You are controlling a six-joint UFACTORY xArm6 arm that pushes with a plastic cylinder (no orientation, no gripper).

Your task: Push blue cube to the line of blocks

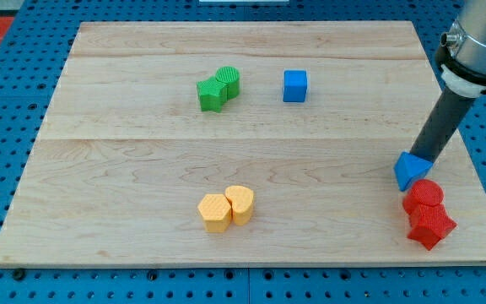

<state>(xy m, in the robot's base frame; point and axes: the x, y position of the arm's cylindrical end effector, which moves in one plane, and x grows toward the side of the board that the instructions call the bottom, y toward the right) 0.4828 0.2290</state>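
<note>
One blue cube (294,86) sits well apart from my tip (418,158), up toward the view's left. No pincer exists, just a bare rod holding nothing, touching the blue wedge (409,171) above the red blocks (429,224). Best to circle behind the cube's far side, then push steadily toward this line.

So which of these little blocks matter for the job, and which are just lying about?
Part of the job:
- blue cube
- my tip, against the blue triangular block
- line: that block, two red blocks

Lying about:
- two green blocks
- two yellow blocks
</note>
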